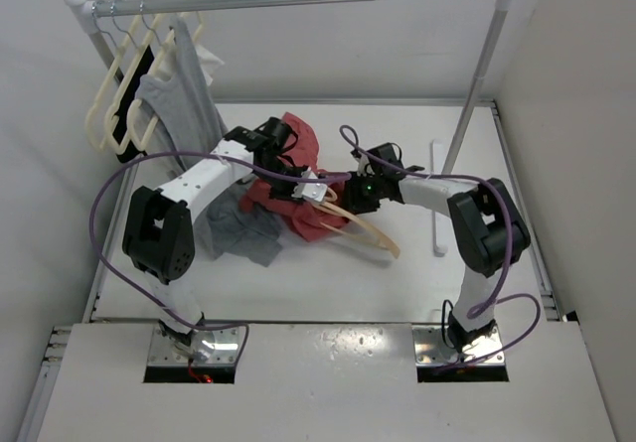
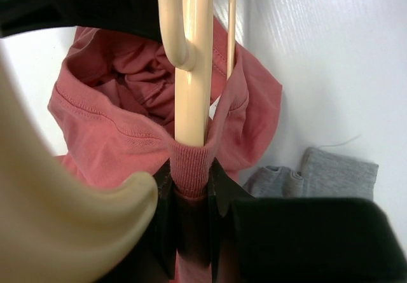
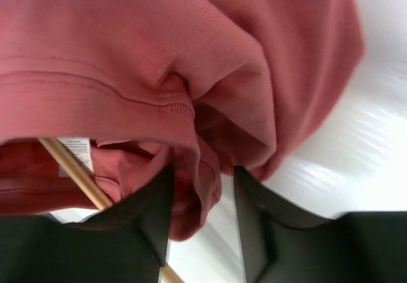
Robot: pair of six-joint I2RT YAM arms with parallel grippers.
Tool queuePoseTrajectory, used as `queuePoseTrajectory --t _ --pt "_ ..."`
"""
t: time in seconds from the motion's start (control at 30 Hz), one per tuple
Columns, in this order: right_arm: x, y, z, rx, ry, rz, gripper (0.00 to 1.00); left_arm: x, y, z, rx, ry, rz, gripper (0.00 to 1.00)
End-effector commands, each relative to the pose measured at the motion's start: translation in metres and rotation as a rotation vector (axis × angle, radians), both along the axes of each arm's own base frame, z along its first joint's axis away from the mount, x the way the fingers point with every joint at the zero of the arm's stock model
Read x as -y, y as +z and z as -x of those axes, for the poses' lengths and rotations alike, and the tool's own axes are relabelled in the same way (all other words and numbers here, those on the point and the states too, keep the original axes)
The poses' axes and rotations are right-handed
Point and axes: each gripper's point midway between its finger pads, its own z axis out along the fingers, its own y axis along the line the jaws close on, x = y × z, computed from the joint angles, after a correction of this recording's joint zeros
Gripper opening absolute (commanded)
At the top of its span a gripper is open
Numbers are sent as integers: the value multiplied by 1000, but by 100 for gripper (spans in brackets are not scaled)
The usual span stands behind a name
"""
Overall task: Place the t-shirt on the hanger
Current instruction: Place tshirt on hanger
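At frame centre, the t-shirt lies heaped on the table. The left gripper clamps its collar around the hanger stem. The right gripper straddles a fold, fingers unclenched.

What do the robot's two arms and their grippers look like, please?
Both arms, the left arm and the right arm, have white links between bulky black joint housings, with a purple cable looping along each from a metal base plate. A small green light glows near the right wrist. The left gripper and right gripper have matte black fingers.
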Motion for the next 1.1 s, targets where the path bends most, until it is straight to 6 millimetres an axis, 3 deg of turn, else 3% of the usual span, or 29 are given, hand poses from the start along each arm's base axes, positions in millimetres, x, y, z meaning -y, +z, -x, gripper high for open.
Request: queuePoseTrajectory --t 0.0,0.07,0.1,0.17,0.27,0.3,0.43,0.5,0.63,0.9,1.07 --pt "-17 10 -7 15 54 -51 38 7 30 -5 66 6 69 0" --pt "-23 2 -3 -28 78 -71 28 6 34 -7 59 26 81 0" --pt "-24 -2 0 -46 89 -81 13 8 40 -9 68 22 96 0" --pt "-16 -7 -4 -64 52 -84 0 3 46 -16 60 62 115 0" --pt "15 -5 -5 -52 -69 -21 0 -8 71 -37 65 140 184 0" --pt "21 -4 -2 -52 -85 4 0 -7 73 -36 59 134 196 0" --pt "64 -9 8 -85 -211 103 0 -30 92 -56 99 188 225 0" --pt "85 -14 18 -122 -267 132 0 -40 90 -60 118 194 205 0" --pt "118 -5 22 -111 -393 180 0 -56 76 -71 154 245 130 0" --pt "147 21 32 -76 -477 201 0 -82 56 -108 275 417 7 0" --pt "143 33 35 -59 -422 170 0 -97 52 -125 331 536 -32 0"
